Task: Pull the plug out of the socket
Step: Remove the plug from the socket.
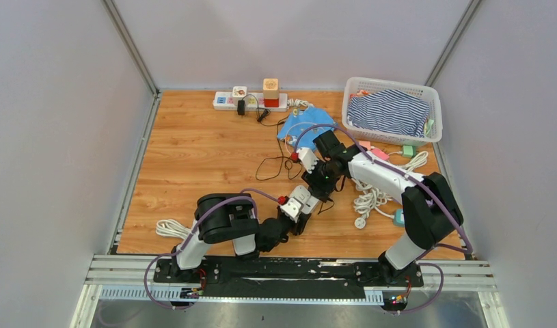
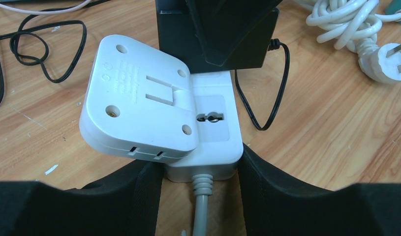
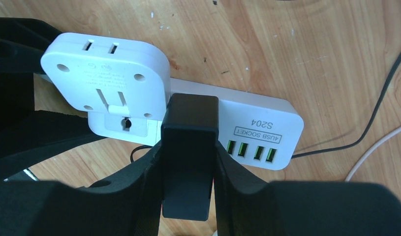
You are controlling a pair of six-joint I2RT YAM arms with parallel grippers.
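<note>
A white socket strip (image 3: 247, 118) with four green USB ports lies on the wooden table, its socket side up, with a white square adapter (image 3: 107, 73) on it. A black plug (image 3: 188, 147) sits in the strip. My right gripper (image 3: 188, 177) is shut on the black plug from both sides. My left gripper (image 2: 200, 172) is shut on the strip's cord end (image 2: 208, 142), where the grey cord (image 2: 200, 211) leaves it. In the top view both grippers meet at the strip (image 1: 301, 198) in the table's middle; the right gripper (image 1: 323, 179) is just beyond the left (image 1: 296, 212).
A black cable (image 1: 275, 164) loops behind the strip. Coiled white cords lie at the right (image 1: 374, 198) and near left (image 1: 169, 227). A basket with striped cloth (image 1: 391, 109), a blue cloth (image 1: 304, 123) and a second power strip (image 1: 251, 101) stand at the back.
</note>
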